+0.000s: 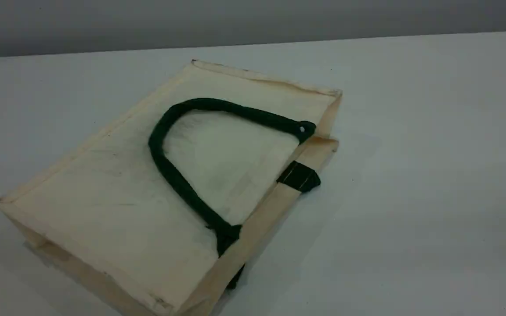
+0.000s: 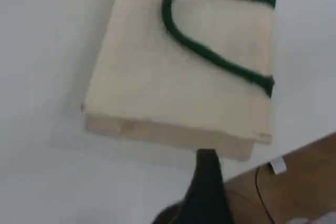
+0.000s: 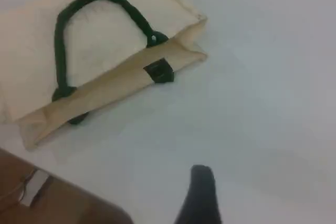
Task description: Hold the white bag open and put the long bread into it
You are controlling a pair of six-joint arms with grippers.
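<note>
The white bag (image 1: 103, 197) lies flat on its side on the table, left of centre. One dark green rope handle (image 1: 182, 186) rests looped on its upper face. Its mouth faces right, nearly flat, with a green strap tab (image 1: 299, 177) on the lower lip. No arm shows in the scene view. The left wrist view looks at the bag (image 2: 173, 77) from its near side, the left gripper's fingertip (image 2: 207, 182) just short of that side, holding nothing. The right wrist view faces the bag's mouth side (image 3: 105, 85), its fingertip (image 3: 202, 192) over bare table, apart from the bag. The long bread is out of view.
The white table (image 1: 411, 175) stretches right of the bag to a grey wall at the back. Both wrist views show the table's edge with a brown surface beyond (image 2: 299, 182) (image 3: 52, 203), and a thin cable with a white tag (image 2: 277, 165).
</note>
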